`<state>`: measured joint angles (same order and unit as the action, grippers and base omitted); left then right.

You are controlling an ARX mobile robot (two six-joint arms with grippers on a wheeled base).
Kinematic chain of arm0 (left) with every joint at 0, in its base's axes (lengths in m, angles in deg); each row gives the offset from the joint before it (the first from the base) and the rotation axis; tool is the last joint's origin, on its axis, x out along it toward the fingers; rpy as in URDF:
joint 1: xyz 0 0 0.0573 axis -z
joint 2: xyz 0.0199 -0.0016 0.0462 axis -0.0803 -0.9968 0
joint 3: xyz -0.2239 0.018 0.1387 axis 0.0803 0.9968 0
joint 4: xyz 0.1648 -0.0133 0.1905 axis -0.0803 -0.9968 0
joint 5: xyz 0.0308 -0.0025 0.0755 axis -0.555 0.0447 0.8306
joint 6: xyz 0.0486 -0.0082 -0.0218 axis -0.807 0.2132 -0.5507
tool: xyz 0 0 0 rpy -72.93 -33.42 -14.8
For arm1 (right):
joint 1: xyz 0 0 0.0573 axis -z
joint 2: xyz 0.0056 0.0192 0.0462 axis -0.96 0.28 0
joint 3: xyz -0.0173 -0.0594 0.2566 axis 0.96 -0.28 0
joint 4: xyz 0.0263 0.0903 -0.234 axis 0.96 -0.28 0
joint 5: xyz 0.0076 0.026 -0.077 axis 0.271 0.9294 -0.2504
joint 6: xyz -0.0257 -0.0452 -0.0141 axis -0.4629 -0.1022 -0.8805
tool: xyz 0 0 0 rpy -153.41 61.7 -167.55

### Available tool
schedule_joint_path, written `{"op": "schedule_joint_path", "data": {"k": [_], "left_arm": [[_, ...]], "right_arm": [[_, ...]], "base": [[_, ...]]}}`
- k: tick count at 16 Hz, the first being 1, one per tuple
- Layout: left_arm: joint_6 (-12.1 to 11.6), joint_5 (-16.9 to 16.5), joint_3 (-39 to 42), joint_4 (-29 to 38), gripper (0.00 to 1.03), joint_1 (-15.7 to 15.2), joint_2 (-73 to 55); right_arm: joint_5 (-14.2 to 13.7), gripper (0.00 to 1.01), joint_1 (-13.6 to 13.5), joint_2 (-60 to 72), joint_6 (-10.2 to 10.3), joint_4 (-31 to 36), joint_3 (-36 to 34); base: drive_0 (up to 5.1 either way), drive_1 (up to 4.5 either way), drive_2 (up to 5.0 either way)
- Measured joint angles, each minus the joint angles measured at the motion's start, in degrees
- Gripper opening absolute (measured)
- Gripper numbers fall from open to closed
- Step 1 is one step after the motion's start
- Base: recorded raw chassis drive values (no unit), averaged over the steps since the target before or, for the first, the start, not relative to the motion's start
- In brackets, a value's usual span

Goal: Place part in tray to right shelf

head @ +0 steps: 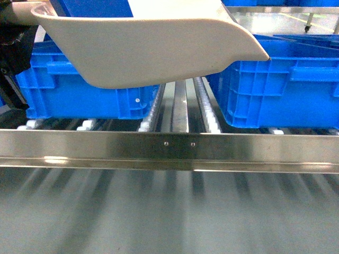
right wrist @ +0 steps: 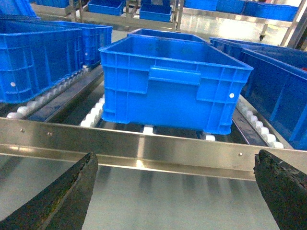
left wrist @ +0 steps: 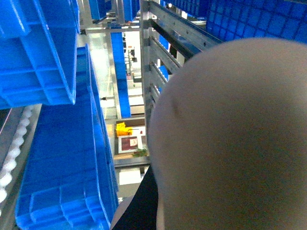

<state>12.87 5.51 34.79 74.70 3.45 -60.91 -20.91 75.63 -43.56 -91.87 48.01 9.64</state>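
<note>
The tray (head: 159, 47) hangs above the right shelf (head: 169, 151), over the gap between 2 crates: 1 crate (head: 90, 90) on the left, 1 (head: 280, 90) on the right. Both sit on roller tracks (head: 204, 106) behind the near front beam.

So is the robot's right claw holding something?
No, the right gripper is open, with nothing between its fingers.

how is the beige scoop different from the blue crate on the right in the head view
The scoop is cream-beige with smooth curved walls; the crate is bright blue, boxy and ribbed. The scoop is held up in the air above the shelf, while the crate sits on the shelf's white rollers. The scoop tapers to a lip pointing right; the crate keeps straight sides. Both look like plastic.
</note>
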Motion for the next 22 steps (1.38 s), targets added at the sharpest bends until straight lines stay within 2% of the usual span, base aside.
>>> {"op": "schedule_joint_path", "data": {"k": [2,22], "left_arm": [[0.02,-0.02,0.00,0.15,0.15,-0.02,0.00],[0.00,0.02,0.00,0.04,0.15,-0.07,-0.04]], "right_arm": [[0.00,0.98,0.00,0.00,0.00,0.02,0.00],[-0.13,0.98,0.00,0.00,0.02,-0.02,0.00]], "base": [[1.4,3.01,-4.4],[0.0,0.00,0.0]]}}
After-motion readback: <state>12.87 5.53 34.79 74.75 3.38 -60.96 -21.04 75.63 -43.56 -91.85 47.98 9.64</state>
